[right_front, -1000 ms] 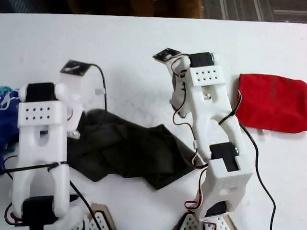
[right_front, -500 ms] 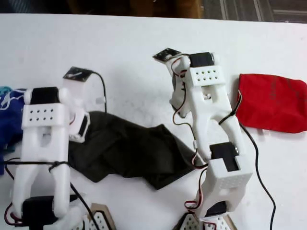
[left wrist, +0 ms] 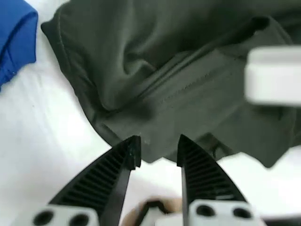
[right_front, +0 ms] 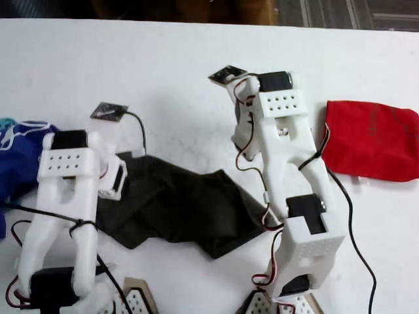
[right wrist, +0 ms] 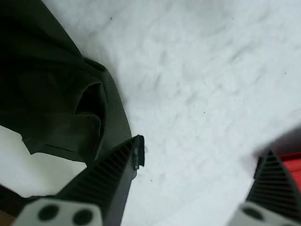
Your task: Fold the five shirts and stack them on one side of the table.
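Observation:
A crumpled dark olive shirt (right_front: 177,206) lies between the two arms on the white table (right_front: 163,72). In the left wrist view my left gripper (left wrist: 159,151) is open by a narrow gap, and its tips hang just above the near hem of the dark shirt (left wrist: 188,94). My right gripper (right wrist: 202,162) stands wide open over bare table beside the dark shirt (right wrist: 47,94), holding nothing. A folded red shirt (right_front: 373,140) lies at the right side. A blue shirt (right_front: 19,154) sits bunched at the left edge, with the blue shirt (left wrist: 16,33) also beside the dark one.
Black cables trail from both arms, one running past the red shirt (right wrist: 295,162). The arm bases (right_front: 137,301) stand at the near edge. The far strip of the table is bare white cloth. A blurred white part (left wrist: 273,75) hangs over the dark shirt.
My left arm has swung right and drawn back toward the near edge, bringing its gripper over the dark shirt's left end and uncovering more of the blue shirt. The right arm has stayed still.

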